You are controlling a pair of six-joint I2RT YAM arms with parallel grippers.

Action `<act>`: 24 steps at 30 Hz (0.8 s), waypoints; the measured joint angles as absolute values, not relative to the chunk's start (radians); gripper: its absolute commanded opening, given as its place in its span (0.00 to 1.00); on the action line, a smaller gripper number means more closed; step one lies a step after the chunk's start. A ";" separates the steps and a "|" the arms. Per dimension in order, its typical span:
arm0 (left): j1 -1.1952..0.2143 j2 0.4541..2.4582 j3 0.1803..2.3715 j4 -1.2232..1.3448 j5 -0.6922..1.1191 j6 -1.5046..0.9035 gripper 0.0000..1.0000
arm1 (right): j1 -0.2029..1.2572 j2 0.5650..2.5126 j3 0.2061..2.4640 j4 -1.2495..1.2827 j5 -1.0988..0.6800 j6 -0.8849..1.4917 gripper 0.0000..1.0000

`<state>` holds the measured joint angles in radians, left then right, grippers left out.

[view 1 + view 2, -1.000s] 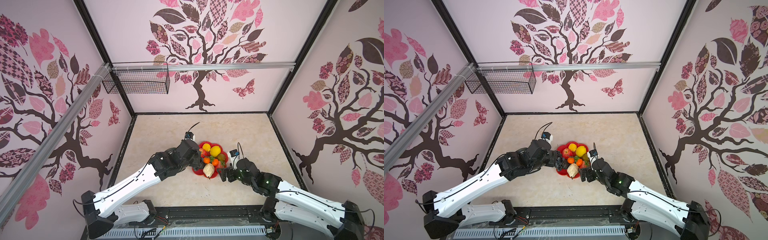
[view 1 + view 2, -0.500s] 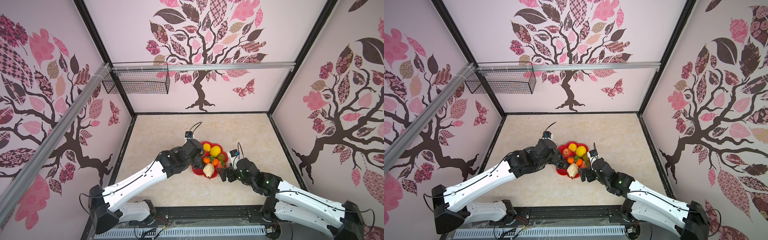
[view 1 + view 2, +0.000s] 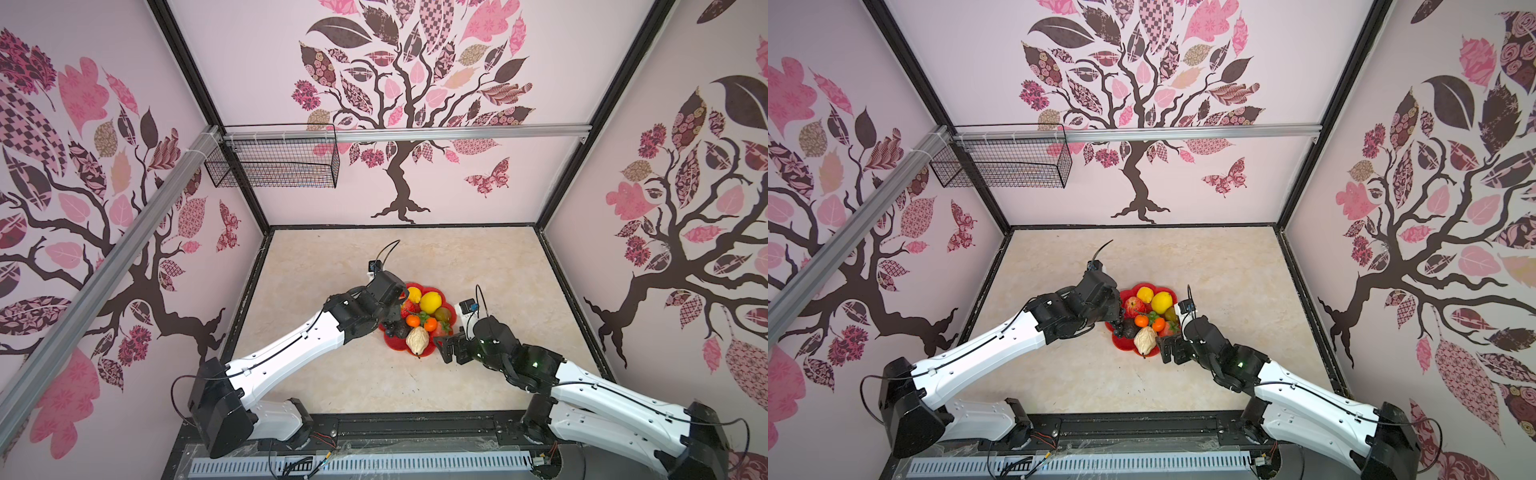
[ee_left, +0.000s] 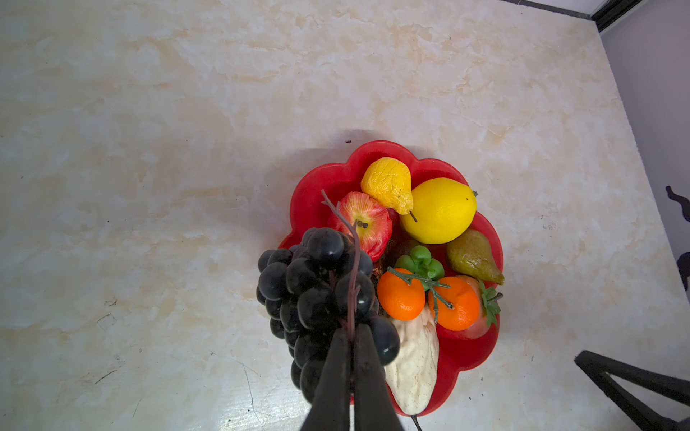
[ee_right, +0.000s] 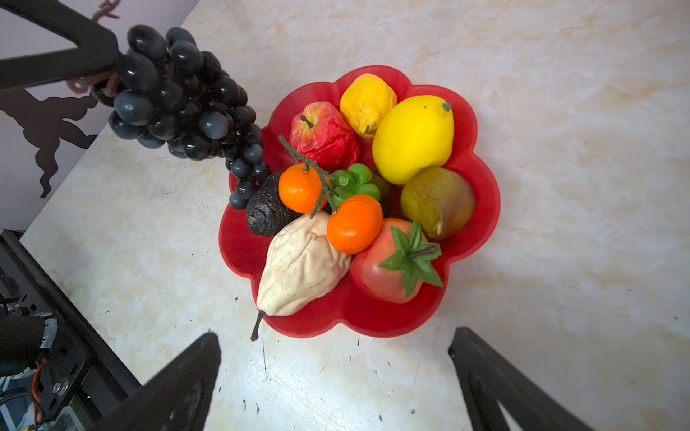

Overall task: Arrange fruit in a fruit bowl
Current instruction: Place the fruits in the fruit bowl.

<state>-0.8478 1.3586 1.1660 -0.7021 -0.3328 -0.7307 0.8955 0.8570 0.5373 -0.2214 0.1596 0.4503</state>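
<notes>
Holding the grapes: the left gripper (image 4: 351, 336) has its jaws pinched tight on the thin brown stem of the grape bunch (image 4: 310, 291); nothing else is in its grasp.
Grape bunch, place: it hangs over the fruit bowl (image 5: 481, 209) at the edge on the left arm's side, partly out past the rim. Its lowest grapes are by the avocado (image 5: 265, 212); whether they touch cannot be told.
Grape bunch, handling: likely light. The glossy round berries would slip from flat jaws, and the cluster looks loose and floppy. The stem is the sound place to hold, though the bunch may swing.
Right gripper (image 5: 334, 336): jaws spread wide and empty, low beside the bowl near the cream pear (image 5: 298, 266).
Bowl: shallow, glossy red plastic with a petalled rim. It probably slides easily on the smooth marbled tabletop (image 4: 149, 149).
Fruit already in: a streaked apple (image 5: 321, 134), a smooth lemon (image 5: 412, 138), a wrinkled small lemon (image 5: 367, 102), two oranges (image 5: 354, 224) on a green sprig, a tomato (image 5: 388, 261), and a fig (image 5: 437, 201).
Free space: little is left, and the gap at the avocado's side seems the only room.
</notes>
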 measured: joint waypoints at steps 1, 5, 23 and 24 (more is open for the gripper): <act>-0.844 1.367 1.166 -0.699 -0.331 -0.730 0.00 | 0.896 0.857 0.537 -0.221 0.160 0.451 1.00; -0.833 1.401 1.166 -0.696 -0.329 -0.725 0.00 | 0.896 0.857 0.537 -0.221 0.160 0.453 1.00; -0.791 1.564 1.249 -0.673 -0.275 -0.684 0.00 | 0.896 0.850 0.535 -0.220 0.159 0.461 1.00; -0.789 1.572 1.262 -0.673 -0.272 -0.682 0.00 | 0.896 0.850 0.535 -0.220 0.159 0.463 1.00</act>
<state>-0.7891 1.5719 1.2621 -0.6735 -0.2718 -0.6823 0.8955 0.8501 0.5346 -0.2203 0.1589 0.4629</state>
